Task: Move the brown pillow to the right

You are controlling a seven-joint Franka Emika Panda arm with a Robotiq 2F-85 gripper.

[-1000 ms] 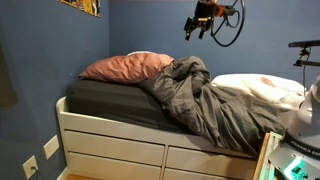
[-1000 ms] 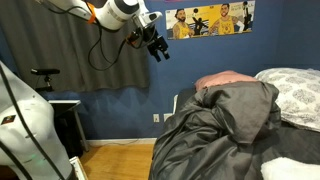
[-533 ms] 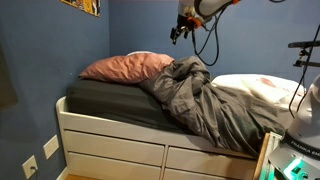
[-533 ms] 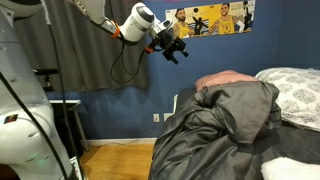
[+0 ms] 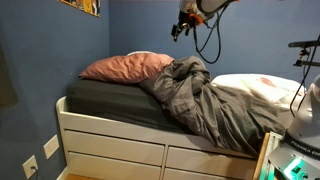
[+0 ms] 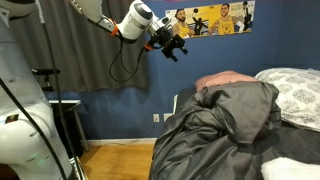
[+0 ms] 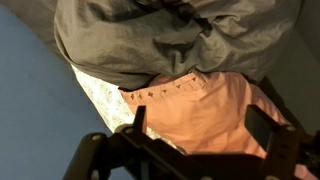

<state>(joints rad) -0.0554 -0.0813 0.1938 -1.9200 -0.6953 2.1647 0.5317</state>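
Observation:
The brown pillow (image 5: 125,67) lies at the head of the bed against the blue wall, its near end under the rumpled grey duvet (image 5: 195,95). In an exterior view only its top (image 6: 222,79) shows behind the duvet. In the wrist view the pillow (image 7: 205,110) fills the lower middle, between the fingers. My gripper (image 5: 179,27) hangs high in the air above the bed, well clear of the pillow. It is open and empty, as it is seen in an exterior view (image 6: 171,47) and in the wrist view (image 7: 200,125).
A white pillow (image 5: 262,88) lies at the other end of the bed; it also shows in an exterior view (image 6: 295,92). The white bed frame (image 5: 110,145) has drawers. A black stand (image 6: 45,72) and a poster (image 6: 210,17) are by the wall.
One second ago the gripper was further from the head of the bed; it swung towards the pillow's side. In the last half second it has barely moved.

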